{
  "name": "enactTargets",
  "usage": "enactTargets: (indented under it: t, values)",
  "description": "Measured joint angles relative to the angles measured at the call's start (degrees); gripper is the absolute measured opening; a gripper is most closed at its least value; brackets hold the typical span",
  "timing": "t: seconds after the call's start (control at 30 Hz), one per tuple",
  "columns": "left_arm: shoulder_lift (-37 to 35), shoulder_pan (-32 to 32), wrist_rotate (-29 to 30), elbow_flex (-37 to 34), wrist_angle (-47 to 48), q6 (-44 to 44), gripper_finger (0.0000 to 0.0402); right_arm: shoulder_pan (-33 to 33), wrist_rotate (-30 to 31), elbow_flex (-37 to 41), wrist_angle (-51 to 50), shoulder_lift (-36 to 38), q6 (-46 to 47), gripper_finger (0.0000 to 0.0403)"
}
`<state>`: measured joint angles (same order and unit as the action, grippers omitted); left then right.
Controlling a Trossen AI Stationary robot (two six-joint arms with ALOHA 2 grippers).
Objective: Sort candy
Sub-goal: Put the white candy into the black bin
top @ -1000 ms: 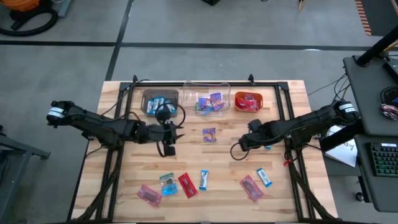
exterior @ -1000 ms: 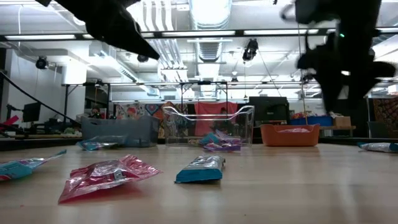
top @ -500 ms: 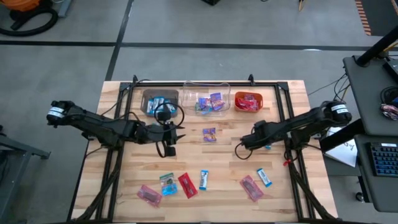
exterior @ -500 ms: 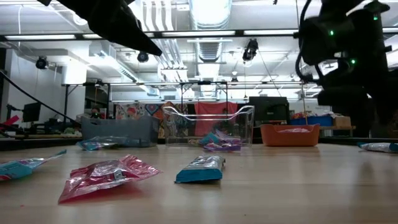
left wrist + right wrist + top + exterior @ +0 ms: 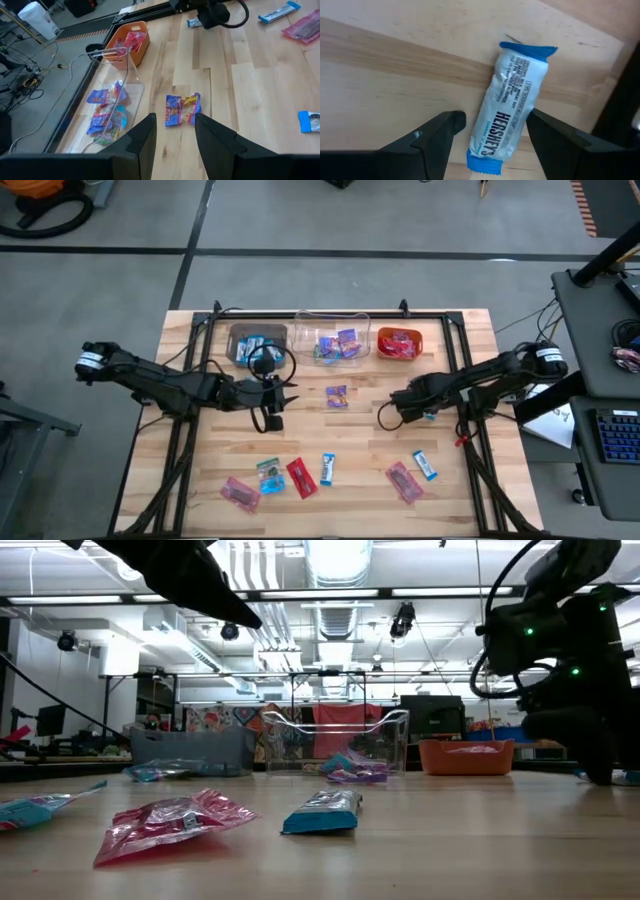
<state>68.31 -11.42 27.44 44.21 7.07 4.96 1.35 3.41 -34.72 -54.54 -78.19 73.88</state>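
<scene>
Bright, even overhead light from ceiling tubes [image 5: 340, 555], blown out to white glare in the low view. Soft, faint shadows on the tabletop [image 5: 360, 440]. Dark arms silhouetted against the lit room. Slight blur on the near fingers [image 5: 440, 137] in the right wrist view.

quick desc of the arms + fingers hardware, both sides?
Both arms are dark and slim with jointed links, each with a white-labelled joint near the base and a looping black cable at the wrist. The left gripper and right gripper carry flat, matte black fingers with angular tips.
</scene>
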Motion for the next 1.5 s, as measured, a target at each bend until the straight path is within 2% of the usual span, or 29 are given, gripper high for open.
enactTargets:
  t: [0.2, 0.37, 0.53, 0.63, 0.83, 1.0, 1.17, 1.33, 1.5]
  values:
    - [0.0, 0.0, -0.2, -0.8, -1.1, -1.8, 0.0119, -0.9, -0.6, 1.1, 2.8, 0.1, -3.4, 0.0190]
    - [0.0, 0.0, -6.0, -4.7, -9.8, -2.6, 0.0119, -0.9, -0.7, 0.1, 2.9, 1.3, -5.1, 0.0120]
    - [0.0, 0.0, -7.5, -8.1, -16.2, -2.9, 0.0119, -0.9, -0.4, -0.5, 2.7, 3.0, -6.5, 0.0062]
    - [0.0, 0.0, -7.5, -8.8, -17.7, -3.1, 0.0119, -0.9, -0.3, -0.6, 3.2, 4.0, -7.1, 0.0048]
    - [0.0, 0.0, -8.7, -8.8, -19.0, -4.3, 0.0119, -0.2, -0.2, -0.5, 5.5, 6.5, -10.5, 0.0048]
    - [1.0, 0.0, -13.1, -8.8, -22.2, -4.3, 0.0119, 2.5, -0.3, -0.5, 20.8, 10.1, -16.8, 0.0045]
    - [4.3, 0.0, -13.5, -8.8, -27.7, -4.0, 0.0119, 5.2, -0.7, -0.6, 40.4, 11.5, -25.0, 0.0044]
    - [8.9, 0.0, -14.5, -8.8, -34.0, -1.8, 0.0119, 7.1, -4.4, -0.6, 56.4, 9.8, -33.3, 0.0043]
    - [14.5, 0.0, -16.4, -7.7, -41.7, 0.4, 0.0119, 7.4, -9.5, -0.6, 65.5, 7.4, -37.3, 0.0043]
